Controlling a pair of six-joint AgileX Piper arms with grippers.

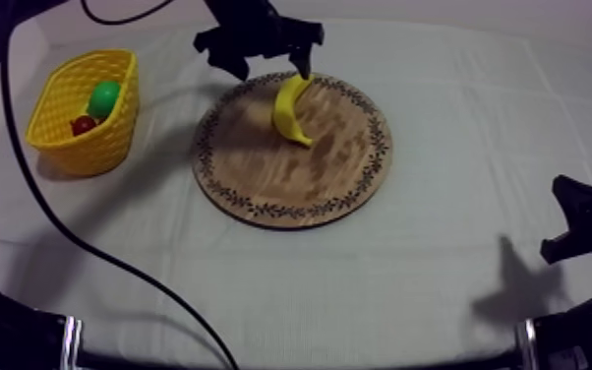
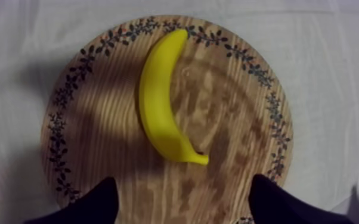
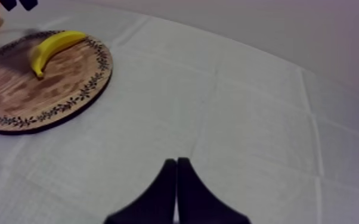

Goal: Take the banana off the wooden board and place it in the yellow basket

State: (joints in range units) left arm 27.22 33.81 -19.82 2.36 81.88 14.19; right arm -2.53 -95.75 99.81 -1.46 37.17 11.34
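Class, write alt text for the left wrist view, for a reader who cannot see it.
A yellow banana lies on a round wooden board with a patterned rim, on a grey-white cloth. The left gripper hangs open over the board's edge, its two black fingers apart with nothing between them, short of the banana.

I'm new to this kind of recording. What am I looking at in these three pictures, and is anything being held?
This is a robot with two arms at a cloth-covered table. One picture looks down from above; the other two come from a camera on each arm's wrist. The left gripper hovers open above the banana, which lies on the round wooden board. Nothing is held. The right gripper rests shut on nothing at the table's right side. The yellow basket holds a green fruit and a small red fruit.
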